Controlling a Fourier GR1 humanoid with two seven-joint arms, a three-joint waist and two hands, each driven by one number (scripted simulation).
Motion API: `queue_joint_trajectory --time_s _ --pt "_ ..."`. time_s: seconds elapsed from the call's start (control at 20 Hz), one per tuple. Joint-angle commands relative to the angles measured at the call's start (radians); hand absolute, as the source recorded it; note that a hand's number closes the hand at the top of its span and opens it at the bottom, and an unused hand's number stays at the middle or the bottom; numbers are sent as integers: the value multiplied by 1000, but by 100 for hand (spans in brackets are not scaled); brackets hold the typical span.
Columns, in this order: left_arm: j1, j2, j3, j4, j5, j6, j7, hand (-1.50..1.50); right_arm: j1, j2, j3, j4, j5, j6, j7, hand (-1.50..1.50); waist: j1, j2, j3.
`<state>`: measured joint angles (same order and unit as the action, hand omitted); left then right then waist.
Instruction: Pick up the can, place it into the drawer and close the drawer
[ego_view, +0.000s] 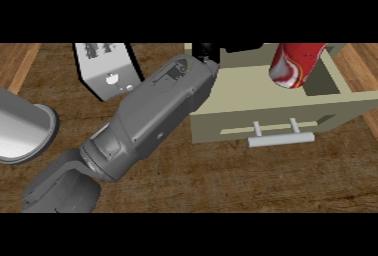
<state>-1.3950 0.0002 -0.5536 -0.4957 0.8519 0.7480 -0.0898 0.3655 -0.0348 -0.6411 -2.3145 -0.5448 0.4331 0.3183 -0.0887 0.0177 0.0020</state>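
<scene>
The wooden counter fills the frame. At the upper right stands a beige drawer, pulled open, with a pale handle at its front. The red and white can is tilted above it, at the upper right, so the placing is not yet done. A grey forearm reaches from the lower left toward the drawer's back; of its black hand only a small part shows, and I cannot tell how the fingers are. A grey cylinder is at the left edge and a white box at the upper left.
</scene>
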Motion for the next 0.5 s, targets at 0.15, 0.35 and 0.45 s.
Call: queue_joint_trajectory --time_s 0.15,0.35,0.45 --pt "-11 0 -26 57 73 23 -19 -150 6 3 -11 32 -3 42 -43 -150 -25 6 1" --pt "70 0 -73 4 102 60 -95 -150 -6 -21 -14 14 -15 15 4 -150 -13 2 0" --pt "24 0 -89 -1 109 68 -67 -150 -37 -33 -19 29 -1 -8 10 -150 2 -1 0"
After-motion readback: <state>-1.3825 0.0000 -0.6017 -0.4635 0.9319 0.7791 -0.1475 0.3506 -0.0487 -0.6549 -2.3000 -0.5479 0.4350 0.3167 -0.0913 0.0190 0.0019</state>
